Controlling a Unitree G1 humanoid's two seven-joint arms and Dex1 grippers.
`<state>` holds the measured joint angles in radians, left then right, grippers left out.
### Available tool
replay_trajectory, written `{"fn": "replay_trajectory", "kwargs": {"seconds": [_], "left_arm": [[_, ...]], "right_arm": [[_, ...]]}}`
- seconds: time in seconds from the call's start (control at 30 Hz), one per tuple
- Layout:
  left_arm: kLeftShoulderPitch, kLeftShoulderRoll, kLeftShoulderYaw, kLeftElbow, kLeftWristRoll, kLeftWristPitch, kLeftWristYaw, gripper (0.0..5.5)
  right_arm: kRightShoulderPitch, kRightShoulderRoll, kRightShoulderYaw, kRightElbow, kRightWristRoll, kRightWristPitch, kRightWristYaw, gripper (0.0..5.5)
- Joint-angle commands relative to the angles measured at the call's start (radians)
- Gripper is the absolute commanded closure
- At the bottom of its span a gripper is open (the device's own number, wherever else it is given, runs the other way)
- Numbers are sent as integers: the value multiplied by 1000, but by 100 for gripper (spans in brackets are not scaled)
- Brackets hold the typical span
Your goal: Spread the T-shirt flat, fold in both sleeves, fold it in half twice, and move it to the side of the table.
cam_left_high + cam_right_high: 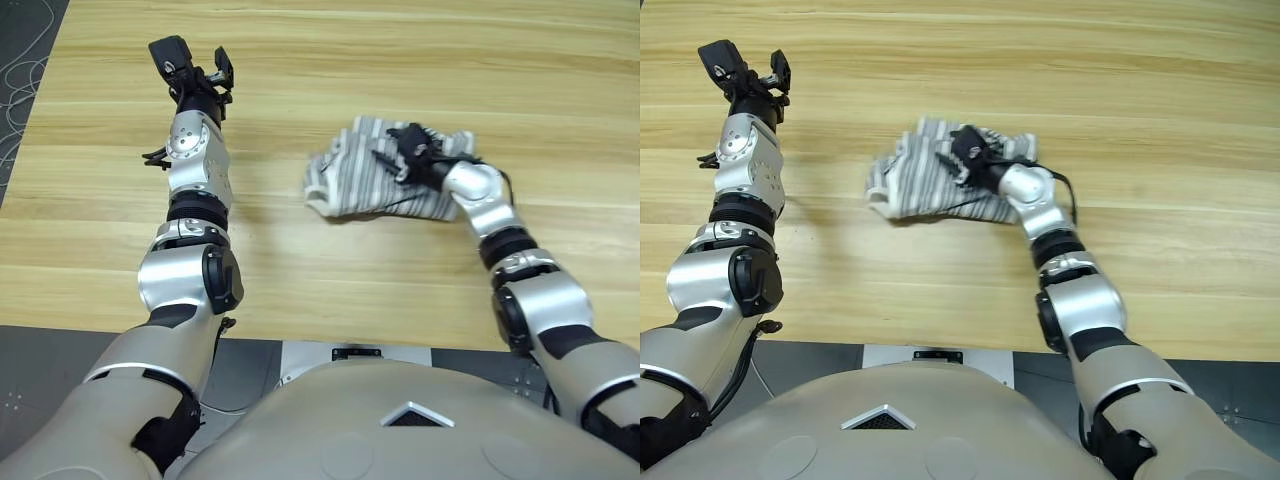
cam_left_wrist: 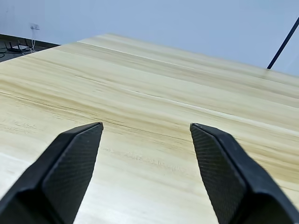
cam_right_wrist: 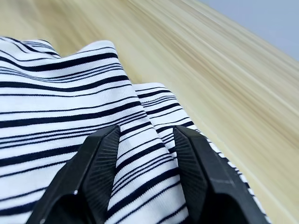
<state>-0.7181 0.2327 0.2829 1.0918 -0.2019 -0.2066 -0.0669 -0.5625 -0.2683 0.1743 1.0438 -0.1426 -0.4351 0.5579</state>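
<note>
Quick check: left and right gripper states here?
Left gripper: open, holding nothing, over the bare table.
Right gripper: closed on a fold of the striped T-shirt.

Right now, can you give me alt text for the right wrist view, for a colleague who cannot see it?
The right gripper pinches a ridge of the black-and-white striped T-shirt between its two black fingers. The cloth lies bunched on a light wooden table, whose bare top stretches away beyond it.
</note>
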Motion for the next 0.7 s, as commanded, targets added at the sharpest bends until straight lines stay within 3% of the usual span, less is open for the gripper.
{"fn": "replay_trajectory", "kwargs": {"seconds": [0.03, 0.5, 0.7], "left_arm": [[17, 14, 17, 25, 3, -42, 7, 203], [139, 74, 110, 103, -48, -199, -77, 203], [116, -5, 75, 65, -43, -351, -208, 203]], "right_arm": [[94, -159, -39, 39, -9, 42, -10, 341], [224, -387, -237, 149, 90, 66, -202, 341], [230, -365, -292, -260, 187, 84, -149, 341]]}}
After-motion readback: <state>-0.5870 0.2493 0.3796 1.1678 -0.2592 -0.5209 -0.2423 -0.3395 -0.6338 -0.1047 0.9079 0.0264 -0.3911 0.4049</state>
